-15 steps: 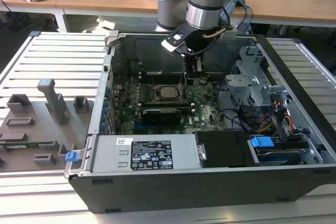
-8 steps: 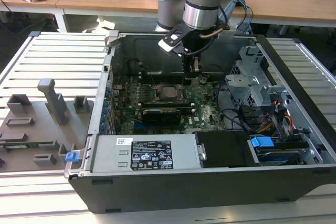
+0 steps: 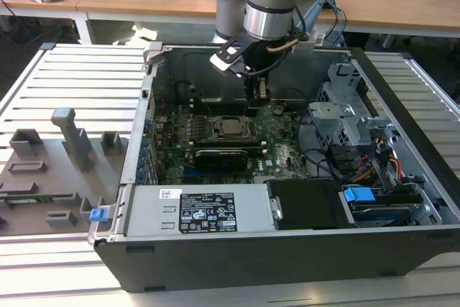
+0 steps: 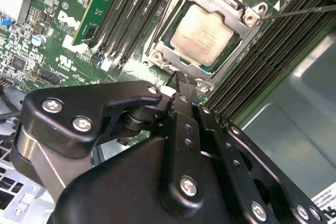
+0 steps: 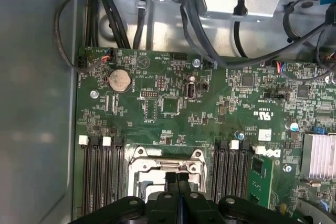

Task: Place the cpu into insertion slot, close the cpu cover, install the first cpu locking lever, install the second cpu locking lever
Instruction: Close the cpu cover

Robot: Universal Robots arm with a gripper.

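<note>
Dull silver-grey square cpu [image 4: 202,35] is seated in the black-rimmed insertion slot [image 4: 167,39] on the green board. The thin silvery metal cpu cover [image 4: 167,60] lies flat around it. The black gripper [image 5: 177,178] hovers at the cover's edge with its fingers pressed together, gripping nothing.

A: Where's the cpu [image 4: 202,32]?
B: On the green board [image 4: 52,72], w/ the shiny cpu cover [image 4: 167,51] flat round it. My gripper [image 4: 181,80], fingers pressed together, is just beside the cover's edge.
</note>
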